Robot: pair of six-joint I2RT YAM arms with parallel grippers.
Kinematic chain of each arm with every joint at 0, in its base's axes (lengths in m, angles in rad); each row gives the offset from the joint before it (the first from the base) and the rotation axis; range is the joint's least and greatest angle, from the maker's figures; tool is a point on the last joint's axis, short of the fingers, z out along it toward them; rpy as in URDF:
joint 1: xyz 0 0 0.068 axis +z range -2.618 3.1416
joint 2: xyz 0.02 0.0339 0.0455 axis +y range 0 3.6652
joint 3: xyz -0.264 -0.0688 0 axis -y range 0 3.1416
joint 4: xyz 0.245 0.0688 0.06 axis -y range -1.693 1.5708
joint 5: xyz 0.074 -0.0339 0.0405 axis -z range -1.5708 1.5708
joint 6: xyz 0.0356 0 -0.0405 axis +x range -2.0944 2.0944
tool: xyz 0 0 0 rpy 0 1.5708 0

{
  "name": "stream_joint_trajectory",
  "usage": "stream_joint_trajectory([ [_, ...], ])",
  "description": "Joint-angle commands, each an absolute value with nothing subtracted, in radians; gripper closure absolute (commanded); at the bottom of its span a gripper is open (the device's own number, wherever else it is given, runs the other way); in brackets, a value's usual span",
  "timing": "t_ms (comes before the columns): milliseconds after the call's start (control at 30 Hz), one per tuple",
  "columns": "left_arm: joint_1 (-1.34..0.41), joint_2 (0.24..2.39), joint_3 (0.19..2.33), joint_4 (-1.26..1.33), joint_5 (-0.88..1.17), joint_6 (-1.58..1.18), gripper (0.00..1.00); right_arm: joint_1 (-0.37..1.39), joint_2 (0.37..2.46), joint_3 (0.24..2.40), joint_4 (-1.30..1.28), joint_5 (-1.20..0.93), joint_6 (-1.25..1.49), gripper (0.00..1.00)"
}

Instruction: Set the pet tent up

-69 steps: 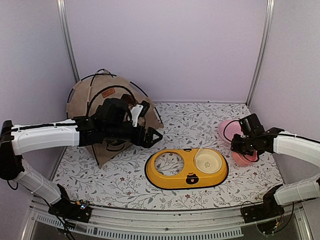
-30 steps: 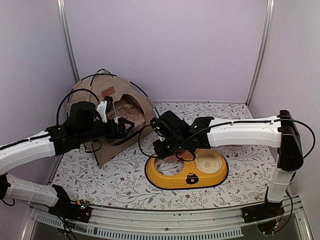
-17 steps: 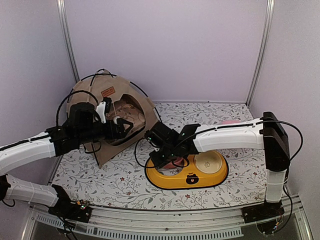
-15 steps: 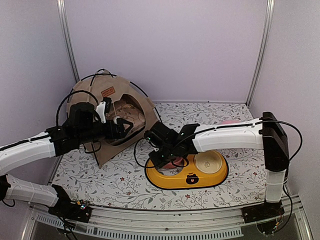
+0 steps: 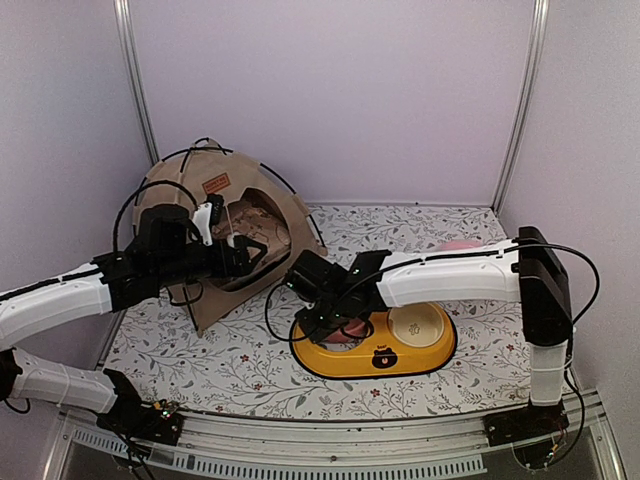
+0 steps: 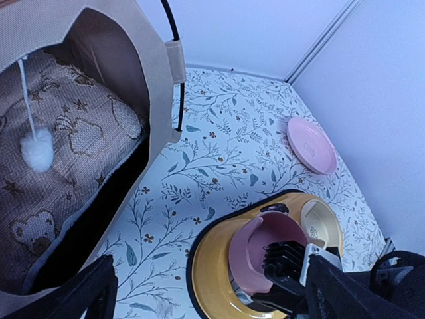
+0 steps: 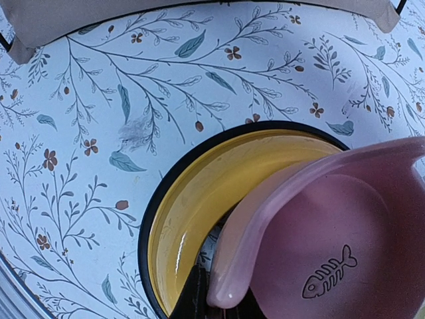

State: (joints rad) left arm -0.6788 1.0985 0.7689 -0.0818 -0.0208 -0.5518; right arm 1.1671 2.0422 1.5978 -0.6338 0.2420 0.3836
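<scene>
Left arm reaches toward the tent mouth, left gripper (image 5: pixel 248 258) spread fully, holding nothing. Right arm stretches across the table (image 5: pixel 250 350). The right gripper (image 5: pixel 330 318) is pinched nearly closed on the rim of the pink bowl (image 7: pixel 332 252), a smooth glossy bowl tilted over the left well of the yellow tray (image 7: pixel 166 226). It's possibly touching the well, hard to confirm. Pet tent (image 5: pixel 190 190) is tan fabric on thin black poles (image 6: pixel 174 26), standing in the rear-left corner with a quilted cushion (image 6: pixel 73 133) inside. Versus a second ago, the right arm has shifted left and the left hasn't moved.
</scene>
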Motion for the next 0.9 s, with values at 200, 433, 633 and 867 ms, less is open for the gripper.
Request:
stream_joint_trajectory([
  [200, -0.662, 1.114, 0.749, -0.040, 0.004, -0.563, 0.01, 1.193, 2.060, 1.617, -0.655, 0.247, 0.446, 1.00],
  [433, -0.661, 1.108, 0.743, -0.041, 0.003, -0.566, 0.01, 1.196, 2.054, 1.589, -0.657, 0.254, 0.460, 1.00],
  [633, -0.661, 1.113, 0.742, -0.033, 0.014, -0.571, 0.01, 1.197, 2.064, 1.575, -0.657, 0.270, 0.472, 1.00],
  [867, -0.660, 1.112, 0.746, -0.034, 0.014, -0.570, 0.01, 1.197, 2.051, 1.575, -0.651, 0.267, 0.473, 0.65],
])
